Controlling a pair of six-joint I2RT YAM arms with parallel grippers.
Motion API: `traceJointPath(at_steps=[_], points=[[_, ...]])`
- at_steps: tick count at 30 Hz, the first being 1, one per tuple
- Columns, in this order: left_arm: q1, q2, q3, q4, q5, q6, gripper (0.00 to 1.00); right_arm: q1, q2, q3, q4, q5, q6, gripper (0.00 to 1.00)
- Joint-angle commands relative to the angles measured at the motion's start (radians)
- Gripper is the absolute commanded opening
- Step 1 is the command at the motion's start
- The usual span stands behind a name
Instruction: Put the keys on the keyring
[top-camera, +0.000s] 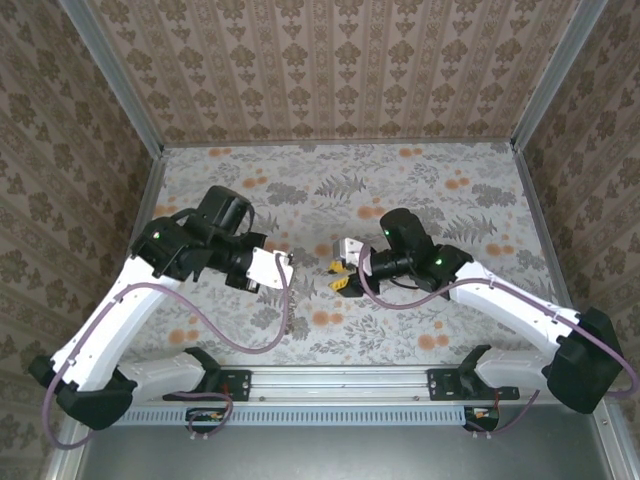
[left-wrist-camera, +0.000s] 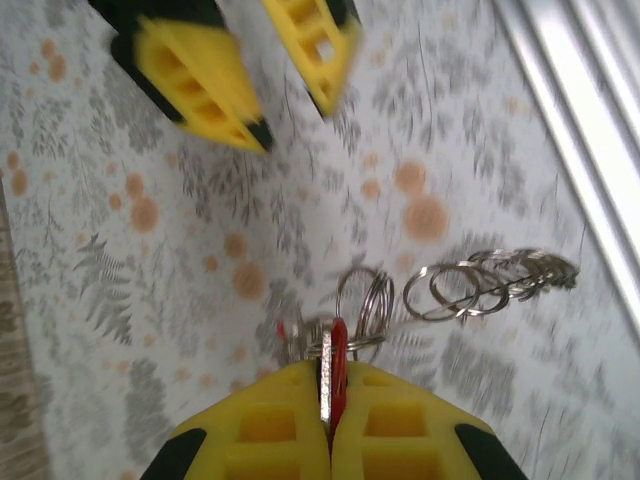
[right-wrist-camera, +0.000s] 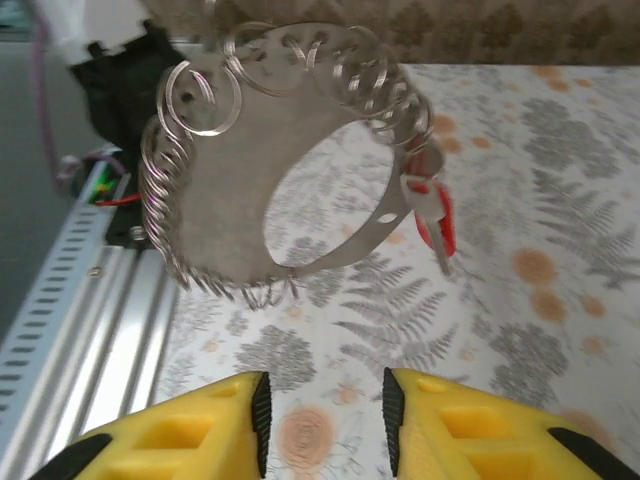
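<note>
My left gripper (left-wrist-camera: 330, 375) is shut on a red-headed key (left-wrist-camera: 339, 345) with a silvery blade beside it. A second small red piece (left-wrist-camera: 283, 328) sits just left of it. A string of thin metal rings (left-wrist-camera: 490, 280) trails from the key to the right, above the table. In the right wrist view the keyring (right-wrist-camera: 210, 200), a grey band loop edged with several small rings, hangs in the air, with a red key and a whitish piece (right-wrist-camera: 440, 220) on its right side. My right gripper (right-wrist-camera: 323, 405) is open below it, holding nothing. The two grippers face each other (top-camera: 288, 265) (top-camera: 335, 272).
The table (top-camera: 400, 190) has a floral cloth and patterned walls on three sides. The metal rail (right-wrist-camera: 90, 300) along the near edge lies just left of the hanging loop. The right gripper's yellow fingers (left-wrist-camera: 195, 85) show at the top of the left wrist view.
</note>
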Motion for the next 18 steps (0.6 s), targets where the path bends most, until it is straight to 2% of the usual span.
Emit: traceJointPath(at_steps=[1, 5, 9, 12, 14, 15, 17, 18], points=[[-0.043, 0.037, 0.032, -0.103, -0.317, 0.206, 0.00, -0.020, -0.052, -0.069, 0.142, 0.179, 0.079, 0.41], [-0.066, 0.047, 0.016, 0.008, -0.553, 0.329, 0.00, -0.050, -0.107, -0.144, 0.211, 0.358, 0.113, 0.43], [-0.077, 0.017, -0.079, 0.301, -0.739, 0.497, 0.00, -0.098, -0.170, -0.227, 0.308, 0.520, 0.190, 0.46], [-0.076, -0.010, -0.204, 0.602, -0.812, 0.685, 0.00, -0.133, -0.229, -0.289, 0.375, 0.654, 0.237, 0.50], [-0.066, -0.010, -0.243, 0.724, -0.813, 0.770, 0.00, -0.156, -0.271, -0.332, 0.417, 0.741, 0.261, 0.56], [-0.063, -0.005, -0.248, 0.767, -0.806, 0.785, 0.00, -0.166, -0.292, -0.353, 0.440, 0.782, 0.269, 0.61], [-0.050, 0.006, -0.232, 0.794, -0.783, 0.794, 0.00, -0.184, -0.330, -0.393, 0.479, 0.834, 0.281, 0.78], [-0.039, 0.013, -0.219, 0.797, -0.772, 0.794, 0.00, -0.194, -0.352, -0.411, 0.498, 0.841, 0.285, 0.97]])
